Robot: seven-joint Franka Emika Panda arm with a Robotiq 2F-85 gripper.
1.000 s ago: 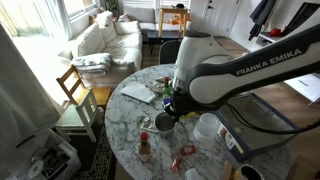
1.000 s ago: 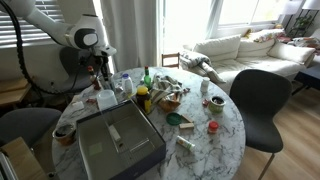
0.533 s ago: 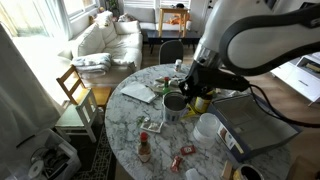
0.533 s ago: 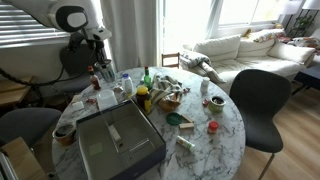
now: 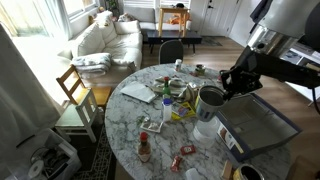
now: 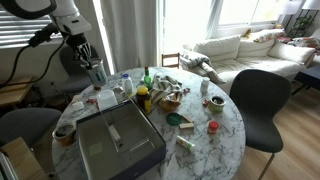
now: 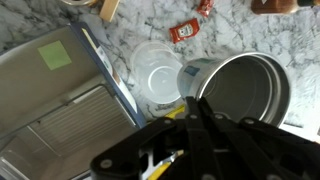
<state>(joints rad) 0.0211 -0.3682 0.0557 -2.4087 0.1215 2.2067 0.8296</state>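
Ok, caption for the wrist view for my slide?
Jaws shut on the rim of a metal cup above a marble table with a plastic container, red packet and gray tray.

The arm (image 5: 295, 20) was white, with rounded links. The pincer (image 5: 226, 90) was black, and a black cable (image 6: 30, 50) hung behind it.

Bright with daylight from blown-out windows (image 6: 195, 25); softly shadowed across tabletop (image 5: 122, 125); blurred in wrist view, darkest and unfocused at tool (image 7: 197, 108).

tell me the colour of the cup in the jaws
Silvery grey; the cup shows best in wrist view.
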